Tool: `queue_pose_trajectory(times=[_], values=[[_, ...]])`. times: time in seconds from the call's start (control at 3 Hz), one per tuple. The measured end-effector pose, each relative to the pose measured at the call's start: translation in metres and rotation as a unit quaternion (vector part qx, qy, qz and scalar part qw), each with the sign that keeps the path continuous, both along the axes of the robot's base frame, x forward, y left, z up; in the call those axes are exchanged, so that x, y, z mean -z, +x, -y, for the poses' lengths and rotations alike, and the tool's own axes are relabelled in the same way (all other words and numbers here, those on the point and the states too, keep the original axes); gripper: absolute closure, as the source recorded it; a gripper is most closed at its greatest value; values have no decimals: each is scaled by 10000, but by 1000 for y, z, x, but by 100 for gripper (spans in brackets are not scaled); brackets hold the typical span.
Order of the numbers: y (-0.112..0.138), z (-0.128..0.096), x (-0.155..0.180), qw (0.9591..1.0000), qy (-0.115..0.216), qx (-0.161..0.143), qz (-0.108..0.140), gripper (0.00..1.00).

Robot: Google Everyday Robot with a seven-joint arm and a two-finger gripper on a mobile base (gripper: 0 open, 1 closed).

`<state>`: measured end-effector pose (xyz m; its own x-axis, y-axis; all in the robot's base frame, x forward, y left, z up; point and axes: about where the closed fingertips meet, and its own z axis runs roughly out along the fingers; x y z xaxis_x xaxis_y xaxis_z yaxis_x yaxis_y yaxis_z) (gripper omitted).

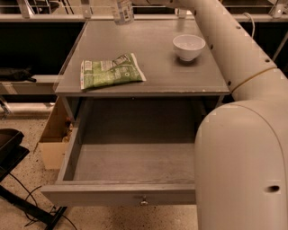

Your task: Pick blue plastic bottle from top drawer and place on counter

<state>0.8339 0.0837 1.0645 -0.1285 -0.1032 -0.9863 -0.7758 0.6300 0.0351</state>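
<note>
The blue plastic bottle (122, 11) shows at the top edge of the camera view, over the far edge of the counter (157, 63). Only its lower part with the printed label is in view, standing about upright. It hangs above the counter. The gripper is out of view above the top edge, over the bottle. The white arm (234, 54) reaches up toward it along the right side. The top drawer (130, 161) is pulled fully open and is empty, with its metal knob (144, 201) at the front centre.
A green snack bag (110, 71) lies on the counter's front left. A white bowl (189, 46) stands at the back right. A cardboard box (54, 146) sits on the floor left of the cabinet, and a black stand (13, 152) is at the lower left.
</note>
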Motion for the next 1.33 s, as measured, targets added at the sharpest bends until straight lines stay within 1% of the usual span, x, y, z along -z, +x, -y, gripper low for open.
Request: queue_pose_trajectory(times=[0.33, 0.67, 1.0, 1.33], values=[[18, -14, 12, 9999, 70, -60, 63, 100], [58, -28, 38, 9997, 175, 16, 164, 100], [105, -20, 81, 9984, 58, 499, 259, 100], [126, -13, 107, 9966, -19, 793, 231, 100]])
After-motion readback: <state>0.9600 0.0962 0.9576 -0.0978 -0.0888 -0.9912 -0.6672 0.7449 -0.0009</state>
